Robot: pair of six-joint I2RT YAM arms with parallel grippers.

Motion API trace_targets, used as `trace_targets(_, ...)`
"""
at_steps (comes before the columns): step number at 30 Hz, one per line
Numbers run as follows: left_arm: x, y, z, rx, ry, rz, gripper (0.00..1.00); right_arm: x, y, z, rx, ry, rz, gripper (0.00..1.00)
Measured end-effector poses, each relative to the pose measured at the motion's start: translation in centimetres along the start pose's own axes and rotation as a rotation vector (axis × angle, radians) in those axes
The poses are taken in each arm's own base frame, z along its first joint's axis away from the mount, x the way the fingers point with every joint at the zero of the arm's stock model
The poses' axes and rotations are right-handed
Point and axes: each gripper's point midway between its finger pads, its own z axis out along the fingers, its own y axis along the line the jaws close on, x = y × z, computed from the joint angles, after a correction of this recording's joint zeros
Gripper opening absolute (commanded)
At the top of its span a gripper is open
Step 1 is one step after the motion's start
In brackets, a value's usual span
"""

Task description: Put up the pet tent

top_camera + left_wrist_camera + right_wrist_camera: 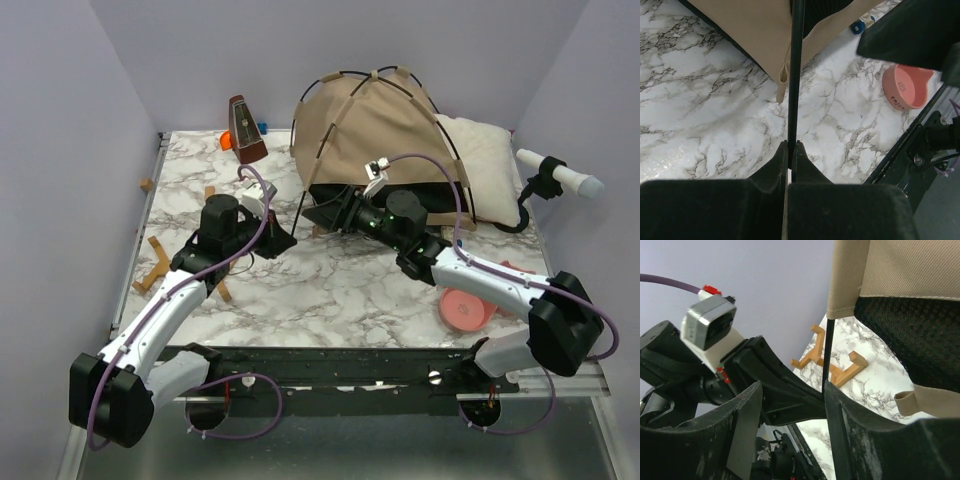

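One pole end is governing the coming move. The pet tent (375, 130) is standing domed at the back of the table (330, 290), right of centre, with the white pillow (490, 150) lying against its right side.

From the tent's front left corner a thin black pole (299, 208) is projecting out of the tan fabric. It is running down and forward, its long axis pointing from the tent toward the left arm. The left gripper (791, 145) is sitting at the near end of that axis, its fingers pressed together on the pole tip with no gap showing.

The fabric corner (782, 80) is hanging partway up the pole, apart from the held tip. The right gripper (792, 395) is sitting nearer the tent, just beside that corner, with its fingers spread apart and holding nothing. The pole is passing just inside one of its fingers, and whether they are touching cannot be told.

Judgement: the right arm is the nearer one for drawing the corner down along the pole, while the left arm is anchoring the tip
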Motion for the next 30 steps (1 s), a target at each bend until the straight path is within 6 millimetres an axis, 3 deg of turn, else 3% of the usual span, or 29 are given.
trace_targets(7,0.5,-0.3,0.3,0.015,0.002,-0.005,0.00,3.4,-1.5,1.9,0.018,0.059,0.071,0.53)
trace_targets(12,0.3,-0.7,0.4,0.026,-0.007,-0.003,0.00,4.0,-2.3,2.1,0.040,0.061,0.088,0.51)
trace_targets(18,0.3,-1.4,0.6,0.049,-0.007,0.003,0.00,4.8,-3.3,2.8,0.052,0.071,0.099,0.41)
trace_targets(27,0.5,-1.8,0.7,0.063,0.000,0.010,0.01,5.0,-3.2,3.0,0.045,0.069,0.109,0.01)
trace_targets(28,0.5,-1.9,0.8,0.063,0.000,0.010,0.14,5.0,-3.2,3.0,0.044,0.069,0.112,0.00)
trace_targets(30,0.4,-1.9,0.8,0.065,-0.005,0.015,0.62,5.0,-3.2,3.0,0.044,0.072,0.117,0.00)
